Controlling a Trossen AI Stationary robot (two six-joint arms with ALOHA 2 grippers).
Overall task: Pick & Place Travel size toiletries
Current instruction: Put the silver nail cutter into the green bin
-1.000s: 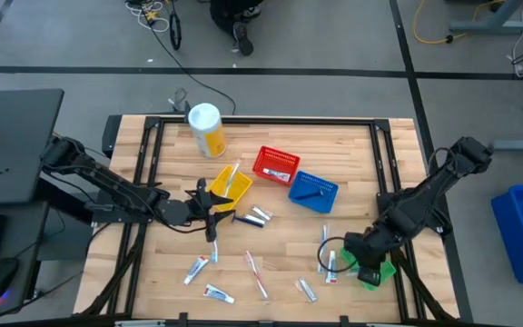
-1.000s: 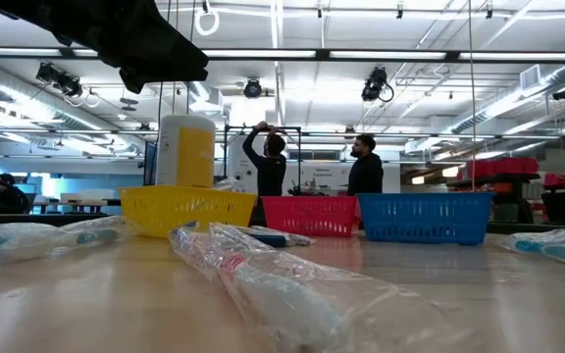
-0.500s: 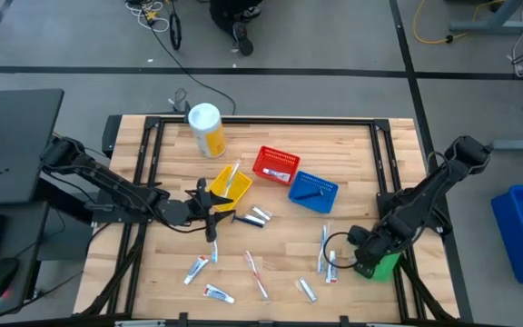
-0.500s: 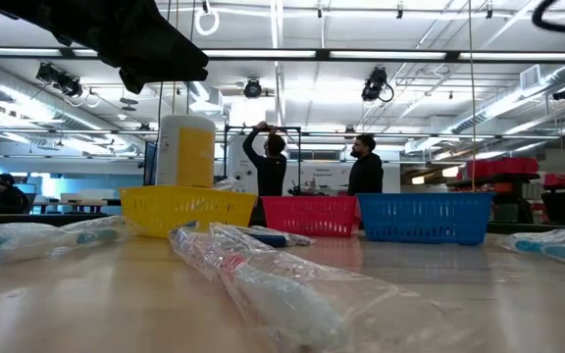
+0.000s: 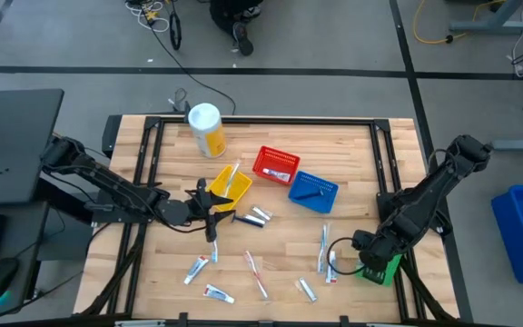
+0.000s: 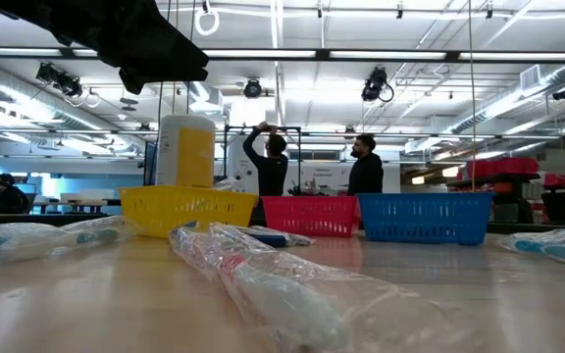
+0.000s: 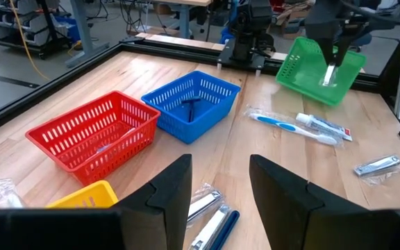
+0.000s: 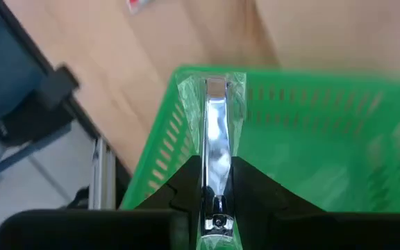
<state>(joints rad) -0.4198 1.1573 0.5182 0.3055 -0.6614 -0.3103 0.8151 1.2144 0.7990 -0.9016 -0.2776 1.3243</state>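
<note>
Travel size toiletries lie scattered on the wooden table: a wrapped toothbrush [image 5: 323, 245], small tubes [image 5: 197, 269] and another toothbrush [image 5: 257, 273]. My right gripper [image 5: 368, 247] hovers over the green basket [image 5: 385, 271] at the right near corner, shut on a wrapped metal nail clipper [image 8: 214, 139]. In the left wrist view the clipper [image 7: 330, 73] hangs in front of the tilted-looking green basket [image 7: 304, 66]. My left gripper [image 5: 212, 218] waits open [image 7: 219, 184] beside the yellow basket [image 5: 227, 186]. My right gripper pinches the nail clipper's near end [image 8: 215, 182] between its two fingers [image 8: 186, 180], with the fingers lying along its length. The clipper, in clear wrapping, sticks out beyond the fingertips, lifted clear above the green basket's [image 8: 311, 118] rim, pointing downward.
A red basket [image 5: 275, 163] and a blue basket [image 5: 313, 191] holding a dark razor [image 7: 190, 105] stand mid-table. A tall white-and-yellow canister [image 5: 206, 129] stands at the far side. People stand in the room behind [image 6: 268, 167]. A black frame rail [image 5: 396, 200] runs along the right edge.
My right gripper has edged a little toward the table's right edge over the green basket, staying shut on the clipper.
</note>
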